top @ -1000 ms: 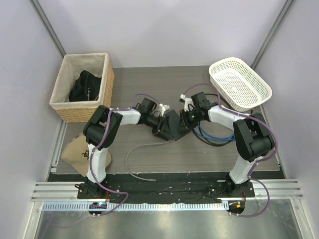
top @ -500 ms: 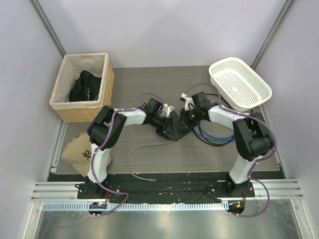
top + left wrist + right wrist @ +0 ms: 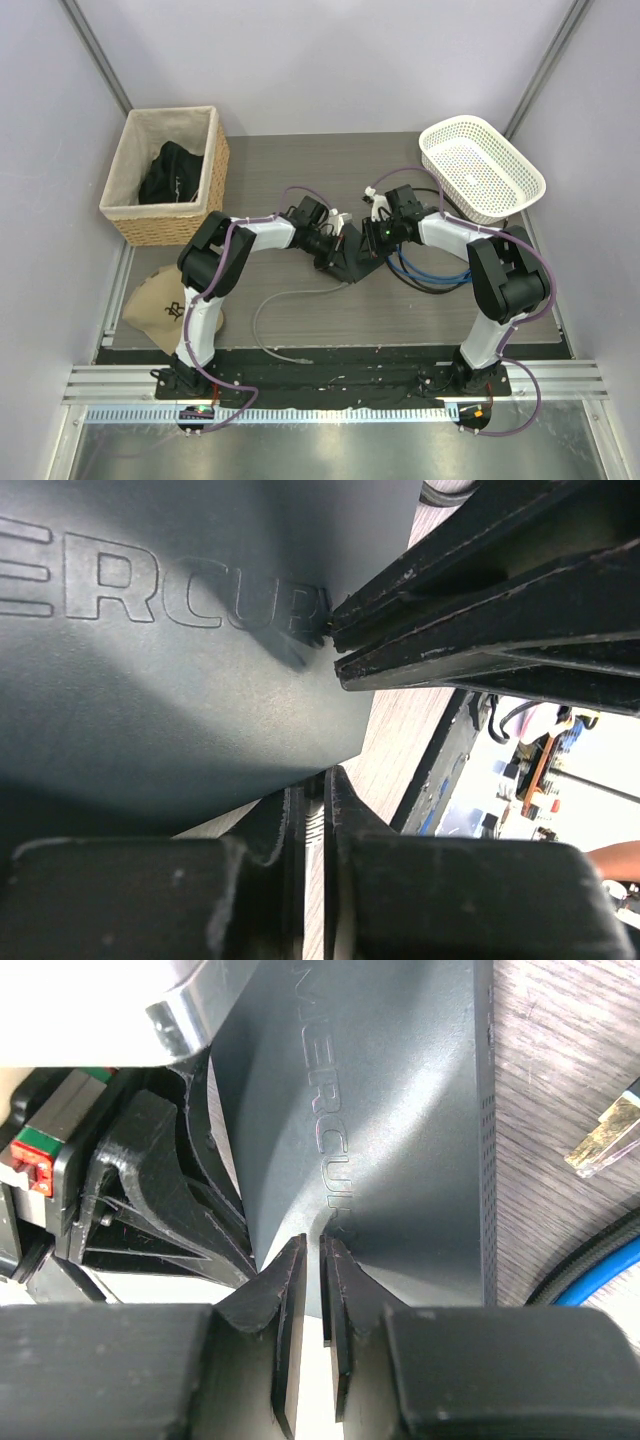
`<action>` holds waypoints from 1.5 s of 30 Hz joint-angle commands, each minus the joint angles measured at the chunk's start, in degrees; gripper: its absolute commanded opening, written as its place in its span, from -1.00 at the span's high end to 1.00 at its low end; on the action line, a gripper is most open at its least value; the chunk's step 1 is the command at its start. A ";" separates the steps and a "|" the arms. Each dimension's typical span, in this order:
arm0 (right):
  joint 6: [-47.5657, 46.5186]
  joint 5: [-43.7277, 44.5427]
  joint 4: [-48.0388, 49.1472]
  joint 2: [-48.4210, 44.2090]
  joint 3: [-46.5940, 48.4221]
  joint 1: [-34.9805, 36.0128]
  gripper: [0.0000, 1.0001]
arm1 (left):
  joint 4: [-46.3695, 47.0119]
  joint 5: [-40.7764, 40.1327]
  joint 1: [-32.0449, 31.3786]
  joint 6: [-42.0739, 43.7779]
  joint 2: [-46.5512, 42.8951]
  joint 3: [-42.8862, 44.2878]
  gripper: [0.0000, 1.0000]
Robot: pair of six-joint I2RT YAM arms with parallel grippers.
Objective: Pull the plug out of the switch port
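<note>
Overhead view is evenly bright, sharp. Wrist views blur close up; soft sheen crosses the flat black plastic box (image 3: 400, 1140); left wrist background overexposes.

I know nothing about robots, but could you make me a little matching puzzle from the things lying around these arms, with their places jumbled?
Things:
1 wicker basket
2 white basket
3 tan cap
4 blue cable

Places:
A far right corner
B far left corner, black cloth inside
C near left side
D beside the black box, on its right

Pairs: 1-B, 2-A, 3-C, 4-D.
</note>
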 commanded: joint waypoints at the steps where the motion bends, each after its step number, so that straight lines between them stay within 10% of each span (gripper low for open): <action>1: -1.11 4.34 -1.49 0.98 -2.03 -0.18 0.60 | -1.37 -8.97 -0.57 3.87 3.16 0.25 1.00; 38: -1.46 5.31 -1.14 2.91 -1.24 -0.71 0.60 | -7.79 -4.05 7.08 7.82 8.17 10.62 1.00; 45: -3.83 6.97 -1.84 1.69 0.52 -0.88 0.60 | -16.36 -3.96 6.81 20.54 -1.66 1.83 1.00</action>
